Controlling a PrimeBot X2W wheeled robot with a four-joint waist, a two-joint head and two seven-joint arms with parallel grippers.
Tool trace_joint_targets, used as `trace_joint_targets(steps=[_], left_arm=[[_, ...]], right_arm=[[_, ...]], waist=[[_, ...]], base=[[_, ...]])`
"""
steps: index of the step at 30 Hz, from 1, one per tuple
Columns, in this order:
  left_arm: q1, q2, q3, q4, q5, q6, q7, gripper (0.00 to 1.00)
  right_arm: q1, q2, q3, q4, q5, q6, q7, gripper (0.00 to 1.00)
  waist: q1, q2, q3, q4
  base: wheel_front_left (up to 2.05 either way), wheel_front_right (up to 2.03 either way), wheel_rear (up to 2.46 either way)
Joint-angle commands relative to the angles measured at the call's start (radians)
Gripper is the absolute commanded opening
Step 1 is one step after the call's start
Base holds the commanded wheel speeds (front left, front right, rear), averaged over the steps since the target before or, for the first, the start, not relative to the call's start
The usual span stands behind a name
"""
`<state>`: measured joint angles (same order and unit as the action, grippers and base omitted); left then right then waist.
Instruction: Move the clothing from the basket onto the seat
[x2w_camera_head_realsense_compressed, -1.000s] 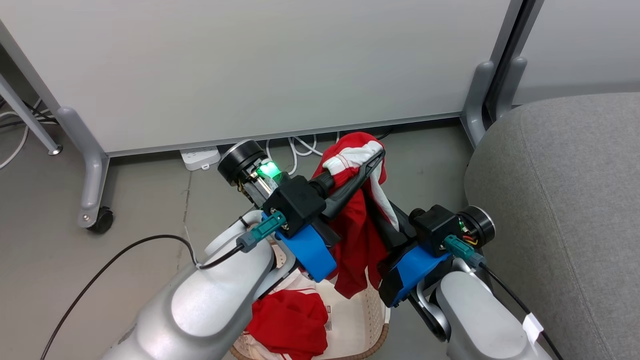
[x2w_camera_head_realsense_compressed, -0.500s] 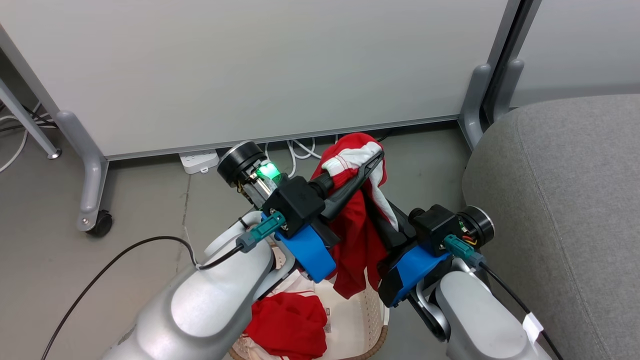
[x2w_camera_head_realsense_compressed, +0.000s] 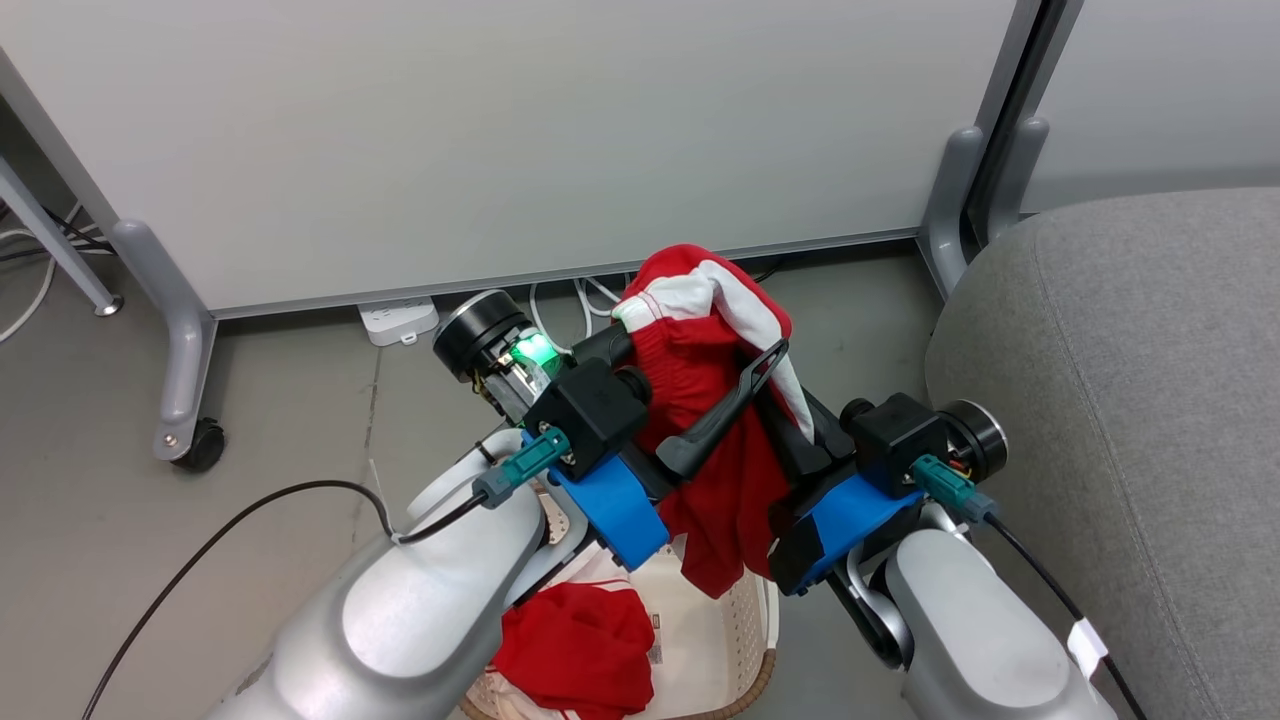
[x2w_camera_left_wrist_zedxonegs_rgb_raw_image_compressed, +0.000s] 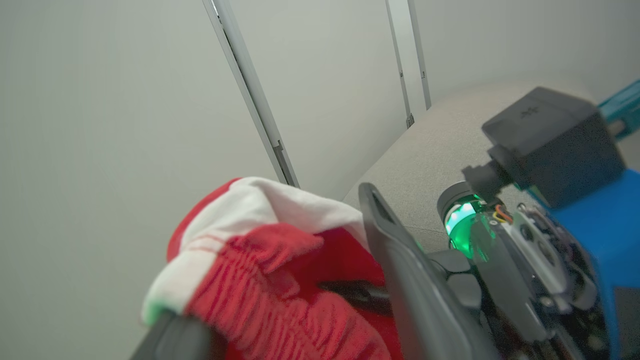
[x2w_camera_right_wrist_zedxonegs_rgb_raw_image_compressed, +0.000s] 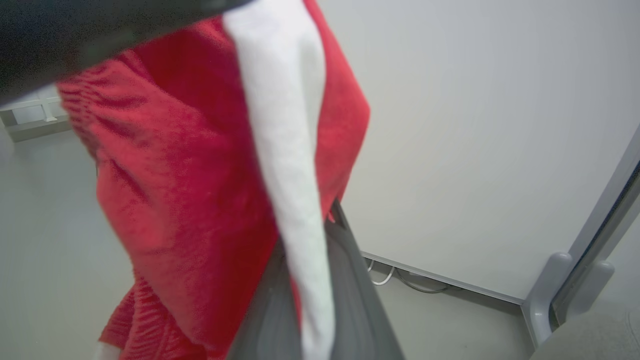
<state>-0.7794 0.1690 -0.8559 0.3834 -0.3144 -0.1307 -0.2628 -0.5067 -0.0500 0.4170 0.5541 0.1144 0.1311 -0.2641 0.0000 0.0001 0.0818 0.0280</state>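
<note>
One red garment with white trim (x2w_camera_head_realsense_compressed: 715, 400) hangs in the air above the basket (x2w_camera_head_realsense_compressed: 745, 620). My left gripper (x2w_camera_head_realsense_compressed: 697, 345) is open; its two fingers stand wide apart with the bunched cloth between them, and the cloth is draped over the far finger (x2w_camera_left_wrist_zedxonegs_rgb_raw_image_compressed: 170, 335). My right gripper (x2w_camera_head_realsense_compressed: 800, 435) reaches up under the same garment (x2w_camera_right_wrist_zedxonegs_rgb_raw_image_compressed: 190, 190) and is shut on it, the white stripe running between its fingers (x2w_camera_right_wrist_zedxonegs_rgb_raw_image_compressed: 360, 310). The second red garment (x2w_camera_head_realsense_compressed: 575, 650) lies in the basket. The grey seat (x2w_camera_head_realsense_compressed: 1130, 400) is to the right.
A white partition panel (x2w_camera_head_realsense_compressed: 500, 130) stands behind on grey legs, one with a castor (x2w_camera_head_realsense_compressed: 205, 440). A power strip (x2w_camera_head_realsense_compressed: 398, 318) and white cables lie at its foot. A black cable (x2w_camera_head_realsense_compressed: 250, 505) loops over the floor at the left.
My left gripper has opened; its fingers were together on the garment. The garment's top has risen a little and spread wider, and my right gripper has moved slightly right.
</note>
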Motion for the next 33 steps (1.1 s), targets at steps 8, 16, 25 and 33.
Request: trace_joint_targets(steps=[8,16,25,33], left_arm=[[0.005,0.01,-0.006,0.009,0.004,0.0,-0.003,1.0],[-0.005,0.025,-0.019,0.016,-0.002,0.0,-0.003,1.0],[-0.019,0.047,-0.033,0.02,-0.005,0.0,-0.003,1.0],[-0.044,0.059,-0.061,0.016,-0.002,0.0,-0.003,1.0]], right_arm=[[-0.005,-0.001,-0.078,-0.045,-0.012,-0.001,-0.001,0.0],[-0.026,-0.001,-0.164,-0.088,-0.012,-0.001,-0.001,0.0],[-0.036,-0.001,-0.285,-0.146,-0.017,-0.001,-0.001,0.0],[-0.025,-0.001,-0.405,-0.201,-0.017,-0.001,-0.001,0.0]], waist=[[0.0,-0.0001,0.039,-0.017],[0.0,-0.0001,0.091,-0.065],[0.0,-0.0001,0.15,-0.144],[0.0,-0.0001,0.199,-0.222]], base=[[0.0,0.0,0.0],[0.0,0.0,0.0],[0.0,0.0,0.0],[0.0,0.0,0.0]])
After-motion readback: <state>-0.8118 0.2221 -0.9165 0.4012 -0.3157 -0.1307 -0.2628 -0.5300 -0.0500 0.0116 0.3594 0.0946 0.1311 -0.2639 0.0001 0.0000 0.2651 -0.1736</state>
